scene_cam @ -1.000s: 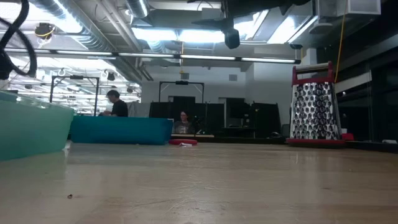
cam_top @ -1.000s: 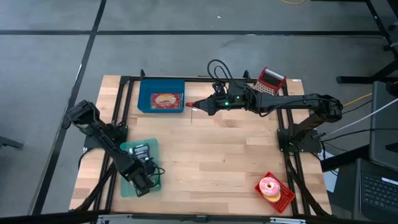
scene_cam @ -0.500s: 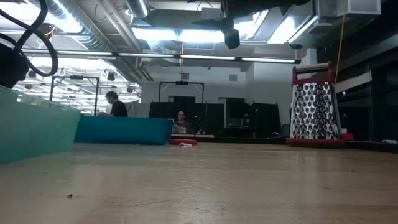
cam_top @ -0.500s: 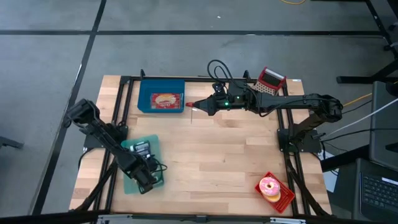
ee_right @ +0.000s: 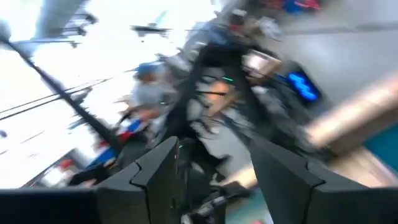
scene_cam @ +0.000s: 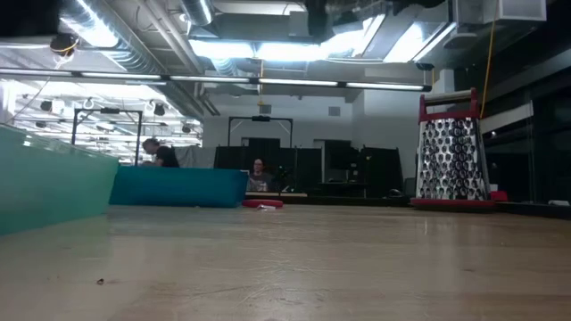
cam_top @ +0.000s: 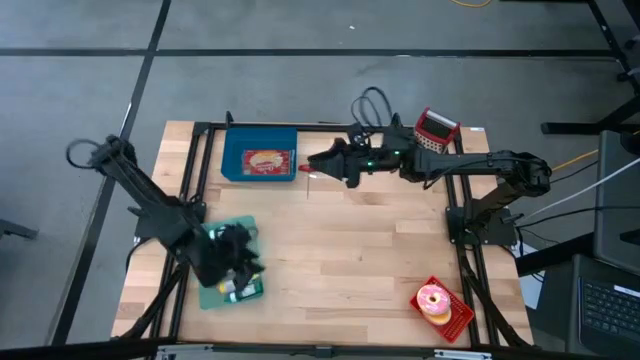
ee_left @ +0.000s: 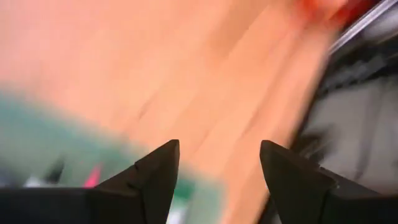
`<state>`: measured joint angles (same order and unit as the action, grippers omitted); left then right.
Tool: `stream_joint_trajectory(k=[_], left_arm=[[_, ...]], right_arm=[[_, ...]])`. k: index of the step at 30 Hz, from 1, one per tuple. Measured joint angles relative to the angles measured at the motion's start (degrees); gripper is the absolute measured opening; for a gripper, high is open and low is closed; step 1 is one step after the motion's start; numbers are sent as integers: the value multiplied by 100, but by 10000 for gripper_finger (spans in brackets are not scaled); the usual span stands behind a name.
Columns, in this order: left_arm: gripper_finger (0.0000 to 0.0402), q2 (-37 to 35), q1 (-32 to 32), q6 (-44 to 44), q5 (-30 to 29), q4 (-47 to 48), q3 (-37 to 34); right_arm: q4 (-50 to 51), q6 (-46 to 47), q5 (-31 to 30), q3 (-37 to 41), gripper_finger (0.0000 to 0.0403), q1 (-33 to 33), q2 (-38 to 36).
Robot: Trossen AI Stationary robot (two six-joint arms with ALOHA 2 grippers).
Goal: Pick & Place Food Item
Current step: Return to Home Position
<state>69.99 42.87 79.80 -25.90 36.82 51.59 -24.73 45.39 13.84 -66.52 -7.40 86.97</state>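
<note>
A green tray (cam_top: 213,293) lies at the table's near left, and a small green-and-yellow item (cam_top: 241,291) rests in its near right corner. My left gripper (cam_top: 245,266) hovers open over this tray; in the left wrist view its fingers (ee_left: 217,146) stand apart with nothing between them. A blue tray (cam_top: 232,152) at the far left holds a flat red-and-tan food item (cam_top: 265,160). My right gripper (cam_top: 312,162) hangs open in the air just right of the blue tray, and nothing is between its fingers (ee_right: 214,146).
A red-framed grater (cam_top: 435,128) stands at the far right, tall in the low view (scene_cam: 452,147). A pink donut (cam_top: 434,299) sits on a red plate at the near right. A small red thing (scene_cam: 263,203) lies beside the blue tray. The table's middle is bare wood.
My left gripper has risen off the green tray and drawn back toward its middle, tipping up from pointing steeply down. The small green-and-yellow item now shows in the tray where the gripper was. My right gripper has tipped up and rolled a little, staying near the blue tray.
</note>
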Motion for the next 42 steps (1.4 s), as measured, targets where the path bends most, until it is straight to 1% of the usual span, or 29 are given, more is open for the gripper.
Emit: stream_joint_trajectory(k=[2,4,8,11,14,17,19,21,23,24,26,28,31,32,33,34,35,36,37,39,40,41,42], left_arm=[[215,-362,-75,-636,-660,-348,281],[208,-658,-190,-1517,-991,-903,612],[191,-931,-447,-3346,-1340,-1896,1318],[181,-973,-577,-4513,-1412,-2257,1765],[175,-1010,-630,-5373,-1542,-2430,2005],[173,-1086,-625,-5889,-1944,-2636,2028],[173,-1190,-625,-5986,-2126,-2616,2029],[175,-1279,-625,-6003,-2146,-2521,2041],[177,-1321,-625,-6004,-2046,-2326,2041],[177,-1316,-625,-6013,-1984,-2288,2041],[177,-1301,-623,-6087,-1948,-2272,2041],[176,-1263,-623,-5951,-1949,-2313,2041],[173,-1123,-625,-5010,-1875,-2360,2041],[173,-1083,-626,-5043,-1633,-2363,2039],[173,-1071,-628,-5276,-1260,-2375,2038],[173,-1056,-624,-5544,-876,-2432,2035],[173,-1025,-619,-5749,-678,-2615,2031],[174,-1008,-617,-5899,-608,-2807,2005],[175,-1008,-617,-6044,-575,-2880,1957],[175,-1032,-639,-6373,-500,-3122,1801],[175,-1072,-651,-6534,-463,-3293,1682],[174,-1130,-685,-6666,-383,-3475,1545],[173,-1191,-736,-6773,-248,-3748,1395]], right_arm=[[-470,-179,334,0,204,0,-55],[-626,-245,618,-38,204,2,-169],[-542,-223,996,-92,204,0,-524],[-524,-104,1190,-92,204,31,-801],[-527,-88,1220,-92,204,112,-1080],[-498,-87,1290,-92,204,186,-1313],[-442,-9,1513,-94,204,213,-1424],[-439,46,1817,-94,204,238,-1478],[-439,148,2301,-98,204,238,-1480],[-438,305,2551,-98,204,238,-1475],[-442,688,2759,-98,204,240,-1475],[-489,793,2730,-98,204,241,-1476],[-825,174,2735,-96,203,335,-1522],[-867,-156,2716,-96,203,400,-1592],[-843,-492,2668,-97,203,480,-1692],[-691,-836,2623,-98,203,561,-1810],[-420,-1194,2555,-100,203,636,-1931],[63,-1598,2388,-100,203,715,-2087],[710,-2002,2061,-91,203,793,-2249],[1816,-2614,1063,67,203,963,-2609],[2072,-2779,596,209,203,1033,-2764],[2087,-2886,291,386,203,1076,-2925],[2027,-2946,157,606,203,1096,-3138]])
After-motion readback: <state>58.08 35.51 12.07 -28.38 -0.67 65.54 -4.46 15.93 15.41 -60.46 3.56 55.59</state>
